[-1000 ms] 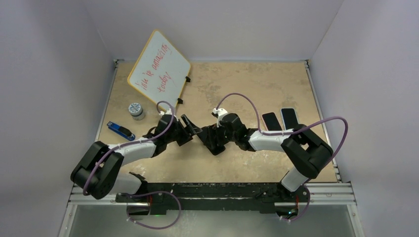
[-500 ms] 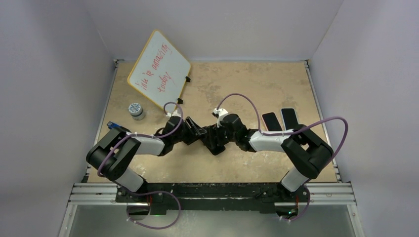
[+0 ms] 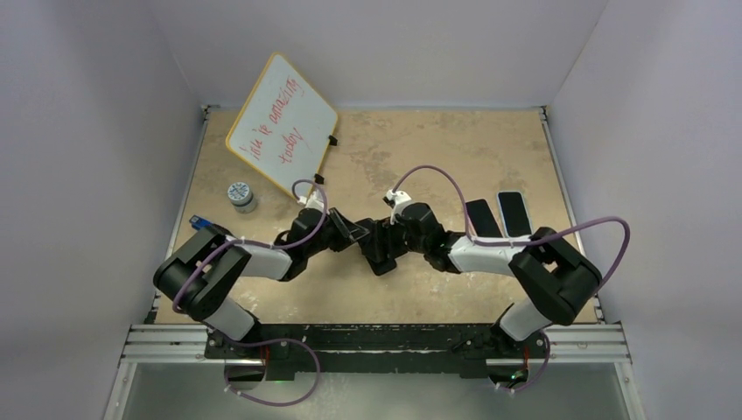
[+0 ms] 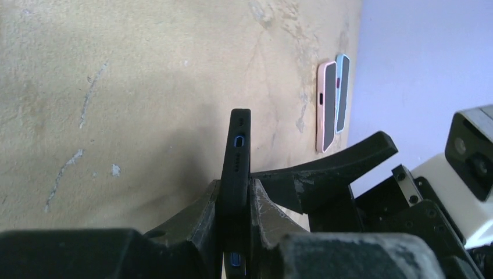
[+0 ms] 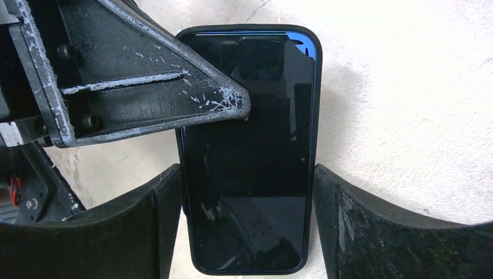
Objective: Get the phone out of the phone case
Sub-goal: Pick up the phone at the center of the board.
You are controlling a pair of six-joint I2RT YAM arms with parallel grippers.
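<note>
A dark phone (image 5: pixel 247 151) sits inside a black phone case (image 5: pixel 311 116), held above the table between both arms (image 3: pixel 378 251). My right gripper (image 5: pixel 248 174) spans the case's width, a finger pressed against each long side. My left gripper (image 4: pixel 235 189) is shut on the case's upper left part, pinching it through its thickness. One left finger (image 5: pixel 145 99) lies across the screen in the right wrist view. In the left wrist view the case (image 4: pixel 235 151) shows edge-on. A thin blue sliver shows at the case's top right corner (image 5: pixel 302 45).
A whiteboard with red writing (image 3: pixel 282 122) leans at the back left. A small grey jar (image 3: pixel 241 194) stands near it, and a blue object (image 3: pixel 199 222) peeks out behind the left arm. Two more dark slabs lie flat on the right (image 3: pixel 479 217) (image 3: pixel 514 213).
My left arm has swung right to the phone and its jaws have shut on the case. The right arm, still gripping, has shifted slightly right.
</note>
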